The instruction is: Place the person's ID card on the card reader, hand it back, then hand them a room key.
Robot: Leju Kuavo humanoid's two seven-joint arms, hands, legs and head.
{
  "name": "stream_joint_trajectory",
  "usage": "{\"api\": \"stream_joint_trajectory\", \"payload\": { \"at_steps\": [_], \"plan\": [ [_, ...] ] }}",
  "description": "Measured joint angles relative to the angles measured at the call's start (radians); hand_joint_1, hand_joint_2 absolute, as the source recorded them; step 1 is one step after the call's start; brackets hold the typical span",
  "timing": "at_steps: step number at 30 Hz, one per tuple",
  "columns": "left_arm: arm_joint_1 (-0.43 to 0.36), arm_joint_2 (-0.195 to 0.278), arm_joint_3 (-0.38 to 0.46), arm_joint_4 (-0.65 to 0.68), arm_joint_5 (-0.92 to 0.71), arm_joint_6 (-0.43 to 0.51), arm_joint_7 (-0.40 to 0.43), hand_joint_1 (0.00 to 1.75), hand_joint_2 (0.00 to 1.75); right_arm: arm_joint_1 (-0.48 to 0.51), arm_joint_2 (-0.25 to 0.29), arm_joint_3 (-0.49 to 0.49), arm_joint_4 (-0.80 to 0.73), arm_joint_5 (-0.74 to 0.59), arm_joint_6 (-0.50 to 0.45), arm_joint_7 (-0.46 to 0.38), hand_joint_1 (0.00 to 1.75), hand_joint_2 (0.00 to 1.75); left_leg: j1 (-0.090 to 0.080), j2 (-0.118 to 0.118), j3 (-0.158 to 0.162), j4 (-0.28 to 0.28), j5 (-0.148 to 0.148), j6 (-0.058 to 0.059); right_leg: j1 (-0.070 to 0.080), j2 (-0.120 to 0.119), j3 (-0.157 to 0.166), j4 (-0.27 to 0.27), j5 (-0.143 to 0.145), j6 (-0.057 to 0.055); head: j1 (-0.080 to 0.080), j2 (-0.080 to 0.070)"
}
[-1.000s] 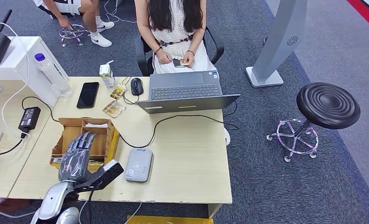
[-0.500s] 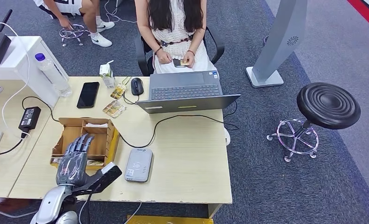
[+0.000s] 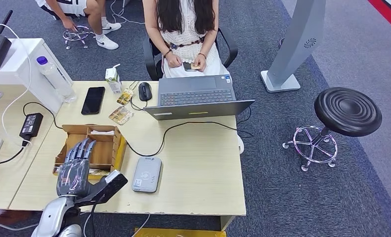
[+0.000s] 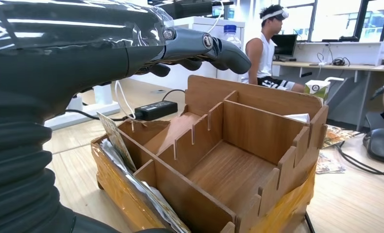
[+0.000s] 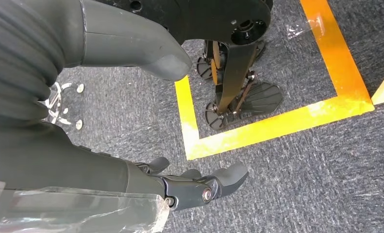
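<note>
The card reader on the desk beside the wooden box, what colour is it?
Light grey with rounded corners, the flat card reader shows best in the head view.

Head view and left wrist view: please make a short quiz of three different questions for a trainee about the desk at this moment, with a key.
1. True or false: the robot's left hand holds a card.
2. What lies directly on the pale wooden desk beside the brown wooden divided box?
A. the grey rounded card reader
B. the open grey laptop
C. the black smartphone
3. Fill in: the left hand hovers with fingers spread above the ____.

Key:
1. False; the hand is open and holds nothing.
2. A; the laptop and the smartphone lie at the desk's far side, nearer the seated person.
3. Brown wooden divided box.
</note>
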Motion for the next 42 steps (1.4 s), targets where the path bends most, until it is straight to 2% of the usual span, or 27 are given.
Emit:
{"api": "stream_joint_trajectory", "payload": {
  "at_steps": [15, 42],
  "plan": [
    [0.003, 0.0, 0.002, -0.002, 0.004, -0.002, -0.002, 0.0, 1.75, 0.0, 0.001, 0.0, 0.0, 0.001, 0.0, 0.0, 0.0, 1.75, 0.0, 0.0, 0.0, 0.0, 0.0, 0.0, 0.0, 0.0, 0.0, 0.0, 0.0, 0.0, 0.0, 0.0],
    [0.002, -0.001, 0.014, 0.001, -0.035, -0.035, 0.067, 0.0, 1.75, 0.0, 0.005, -0.008, 0.0, 0.01, 0.0, 0.007, 0.0, 1.75, 0.0, 0.0, 0.0, 0.0, 0.0, 0.0, 0.0, 0.0, 0.0, 0.0, 0.0, 0.0, 0.0, 0.0]
  ]
}}
